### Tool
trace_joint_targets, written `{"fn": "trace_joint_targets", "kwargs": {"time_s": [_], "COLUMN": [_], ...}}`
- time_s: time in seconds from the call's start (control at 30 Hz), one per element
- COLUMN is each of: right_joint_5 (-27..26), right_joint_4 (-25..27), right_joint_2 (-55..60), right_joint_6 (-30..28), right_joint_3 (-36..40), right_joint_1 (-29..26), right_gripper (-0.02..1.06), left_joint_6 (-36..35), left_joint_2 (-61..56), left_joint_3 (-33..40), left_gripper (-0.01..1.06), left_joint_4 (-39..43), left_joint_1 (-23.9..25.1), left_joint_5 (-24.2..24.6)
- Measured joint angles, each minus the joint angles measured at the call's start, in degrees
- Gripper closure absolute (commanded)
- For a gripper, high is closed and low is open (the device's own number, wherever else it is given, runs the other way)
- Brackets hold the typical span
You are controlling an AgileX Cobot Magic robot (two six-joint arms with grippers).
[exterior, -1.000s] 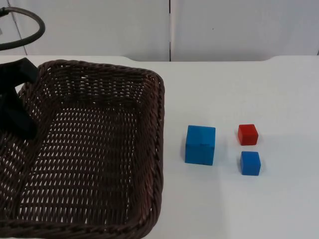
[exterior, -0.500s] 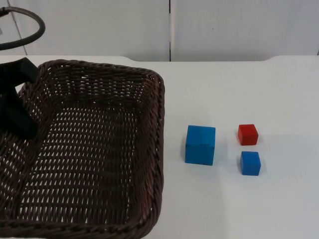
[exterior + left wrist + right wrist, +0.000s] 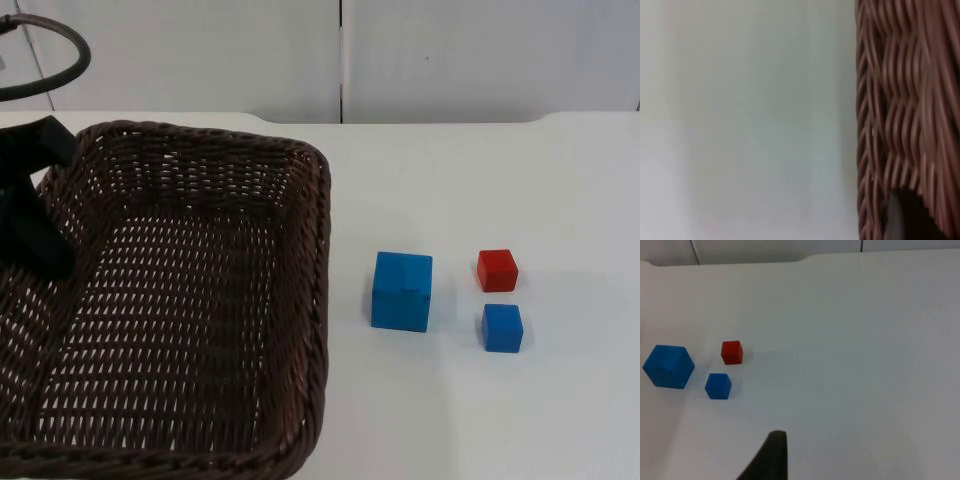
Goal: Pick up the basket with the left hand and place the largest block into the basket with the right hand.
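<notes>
- Three blocks and one big basket share the white table [image 3: 520, 420] right now.
- Far left, the left gripper [image 3: 30, 215] sits at the left rim of the dark woven basket [image 3: 200, 300], clamped on that rim; its black body covers part of the wall there.
- From the left wrist view the basket's weave [image 3: 905, 110] runs close past the camera with bare table beside it, and a dark fingertip [image 3: 902, 215] pokes out against the wicker.
- That basket is cut off at the left and near edges of the top view, so its full outline cannot be made out.
- Moving right: the large blue block [image 3: 402, 291] stands on the table just beside the basket's right wall, apart from it, with nothing between them.
- Further right, the small red block [image 3: 497, 270] sits on the far side and the small blue block [image 3: 502, 327] just nearer, close together but not touching.
- Right wrist view catches the same trio: large blue block [image 3: 668, 366], red one [image 3: 732, 352], small blue one [image 3: 718, 386].
- Right gripper hangs well away from the blocks, waiting; one black fingertip [image 3: 771, 457] shows, and whether the fingers are spread or closed I cannot tell.
</notes>
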Motion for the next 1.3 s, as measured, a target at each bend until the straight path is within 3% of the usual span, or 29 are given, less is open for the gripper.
{"fn": "trace_joint_targets", "kwargs": {"time_s": [0.37, 0.53, 1.3], "right_joint_5": [-1.1, -4.0, -14.8], "right_joint_4": [0.4, 0.4, 0.4], "right_joint_2": [0.0, 2.0, 36.4], "right_joint_6": [0.0, 0.0, -1.2], "right_joint_3": [-0.4, -3.2, -15.8], "right_joint_1": [0.0, 0.0, 0.0], "right_gripper": [-0.01, -0.01, -0.01], "left_joint_6": [0.0, 0.0, 0.0], "left_joint_2": [0.0, 0.0, 0.0], "left_joint_3": [0.0, 0.0, 0.0], "left_gripper": [1.05, 1.05, 1.05], "left_joint_4": [0.0, 0.0, 0.0], "left_joint_1": [0.0, 0.0, 0.0], "left_joint_5": [0.0, 0.0, 0.0]}}
